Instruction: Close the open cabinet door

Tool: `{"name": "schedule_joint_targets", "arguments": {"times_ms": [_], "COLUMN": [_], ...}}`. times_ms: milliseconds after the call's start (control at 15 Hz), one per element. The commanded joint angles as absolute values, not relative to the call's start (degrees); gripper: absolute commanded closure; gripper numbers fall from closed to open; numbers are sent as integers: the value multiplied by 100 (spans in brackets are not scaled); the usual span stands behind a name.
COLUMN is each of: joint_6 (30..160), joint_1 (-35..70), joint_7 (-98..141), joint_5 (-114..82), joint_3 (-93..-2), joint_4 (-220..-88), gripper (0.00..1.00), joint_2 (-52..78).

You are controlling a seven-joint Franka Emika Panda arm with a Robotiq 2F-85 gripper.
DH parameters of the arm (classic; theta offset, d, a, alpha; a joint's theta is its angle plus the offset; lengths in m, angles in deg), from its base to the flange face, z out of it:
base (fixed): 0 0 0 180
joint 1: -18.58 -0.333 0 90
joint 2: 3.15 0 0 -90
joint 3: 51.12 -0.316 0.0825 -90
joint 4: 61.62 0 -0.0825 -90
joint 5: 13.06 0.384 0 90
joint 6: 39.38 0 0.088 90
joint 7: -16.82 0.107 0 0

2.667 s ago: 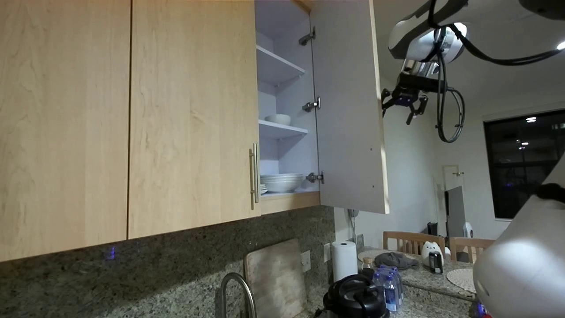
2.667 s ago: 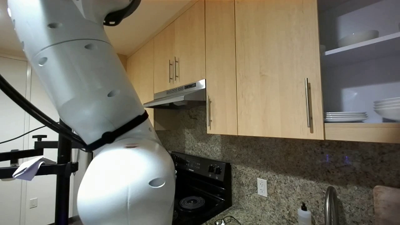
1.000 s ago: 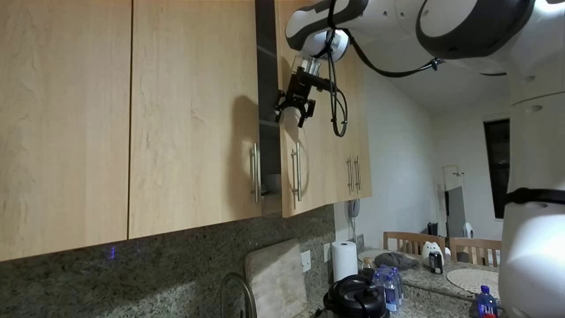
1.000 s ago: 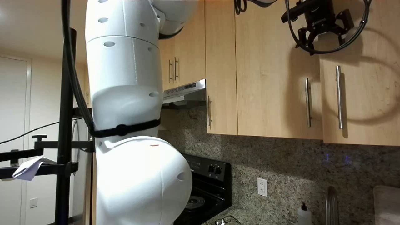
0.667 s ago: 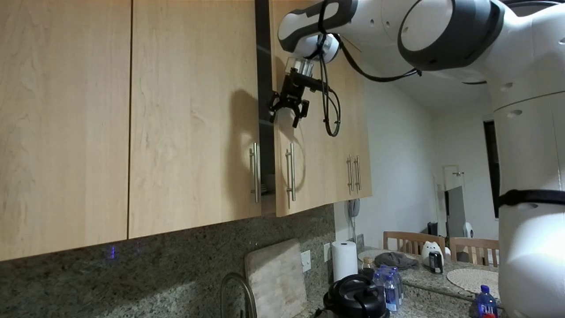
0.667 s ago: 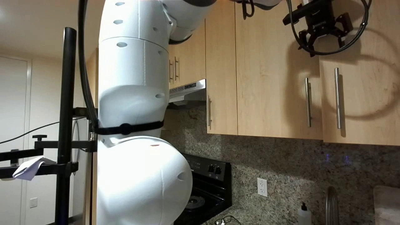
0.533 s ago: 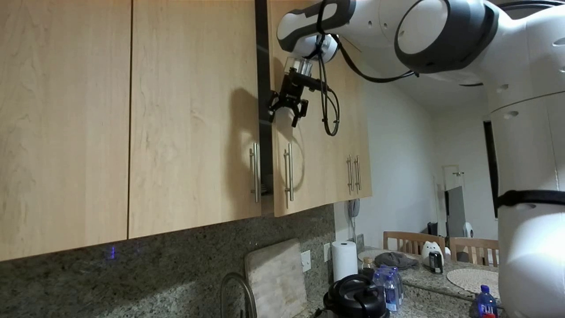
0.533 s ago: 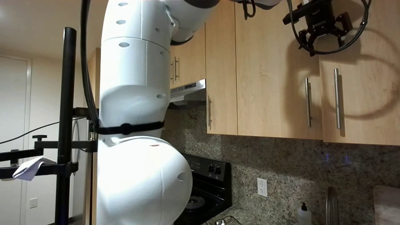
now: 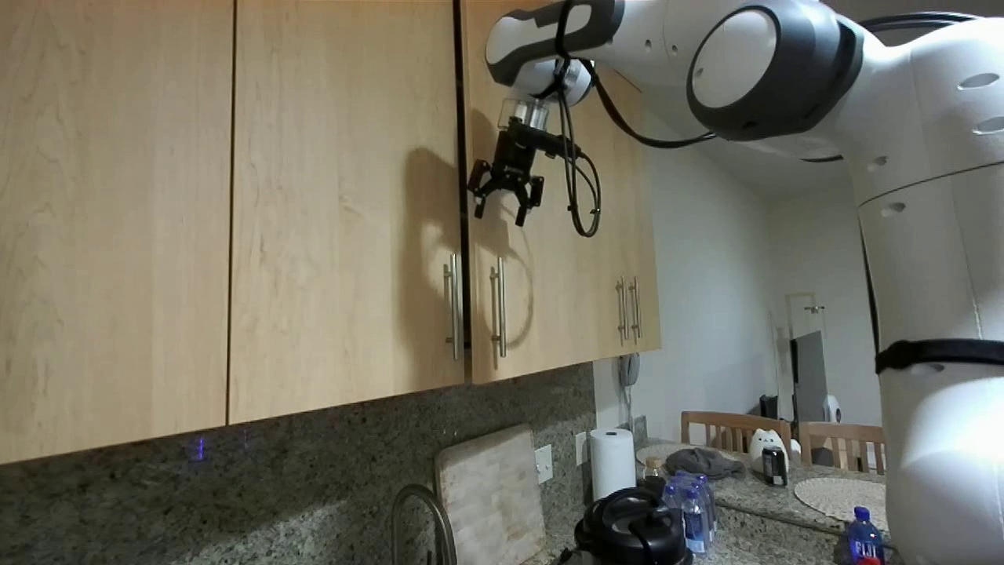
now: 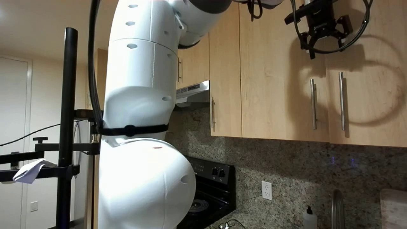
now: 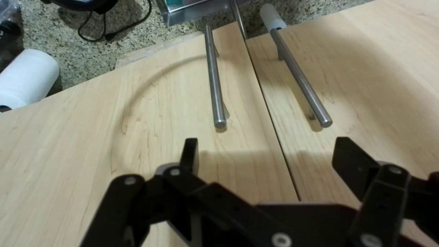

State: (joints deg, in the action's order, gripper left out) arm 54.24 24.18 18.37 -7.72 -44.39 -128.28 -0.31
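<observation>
The cabinet door [image 9: 572, 306], light wood with a slim vertical bar handle [image 9: 500, 308] along its left edge, shows its outer face in both exterior views [image 10: 375, 105]. It stands almost flush, with a thin dark slit along its left edge. In the wrist view the same door [image 11: 85, 130] fills the left part, with its handle [image 11: 215, 79] above the gripper. My gripper [image 9: 500, 216] is open and empty, in front of the door's left edge above the handle. It also shows in the wrist view [image 11: 267, 145], its fingers spanning the seam. Whether it touches the door, I cannot tell.
The neighbouring wood door [image 9: 345, 196] with its handle [image 9: 455, 306] at its right edge stands left of the slit. Another door pair [image 9: 630, 308] is farther right. Below are a faucet [image 9: 423, 502], a cutting board [image 9: 494, 494], paper towels [image 9: 612, 463] and a black pot [image 9: 634, 526].
The door has swung from wide open, with shelves and dishes showing, to almost flush. The slit has narrowed further in the last half second. My gripper has moved left with it, staying open.
</observation>
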Motion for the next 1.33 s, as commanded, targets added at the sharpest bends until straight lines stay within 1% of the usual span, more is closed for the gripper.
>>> {"name": "schedule_joint_targets", "arguments": {"times_ms": [0,733,1133,1267], "joint_6": [5106,4879,4798,4812], "joint_1": [2389,2225,2250,2265], "joint_7": [1730,1844,1754,1701], "joint_5": [-1080,-2070,-2057,-2000], "joint_3": [-4455,-4513,-4497,-4483], "joint_4": [-12677,-13234,-13908,-14318], "gripper": [0,0,0,0], "joint_2": [7,-265,-580,-843]}}
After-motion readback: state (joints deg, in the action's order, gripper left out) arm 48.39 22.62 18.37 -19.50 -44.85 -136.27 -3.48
